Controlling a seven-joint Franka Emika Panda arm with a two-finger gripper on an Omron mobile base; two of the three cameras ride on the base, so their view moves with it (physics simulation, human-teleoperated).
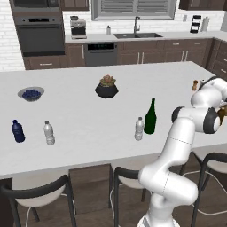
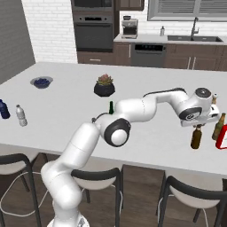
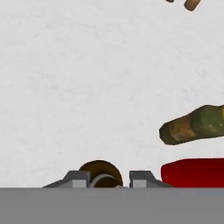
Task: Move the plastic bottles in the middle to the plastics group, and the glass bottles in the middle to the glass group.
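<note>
The pincer [image 2: 197, 125] is open around the neck of the amber glass bottle [image 2: 196, 138], which stands upright at the far right end of the desk [image 2: 146, 137], its base on the surface. In the hand view the bottle's round top sits between the two finger tips, with white desk beyond.

The step in hand looks like lifting the open pincer away from this bottle, already set down with the glass group: the other brown glass bottle [image 2: 217, 127] stands just beside it to the right, next to a red object [image 2: 222, 138] at the frame's edge. To do it well, lift straight up so the fingers do not drag the neck over.

Left in the middle — well apart from the pincer — are the dark green wine bottle [image 1: 150, 117] and the small clear plastic bottle [image 1: 139, 129], standing just beside each other. The plastics group, a dark blue bottle [image 1: 17, 131] and a clear capped bottle [image 1: 48, 133], is at the far left.
</note>
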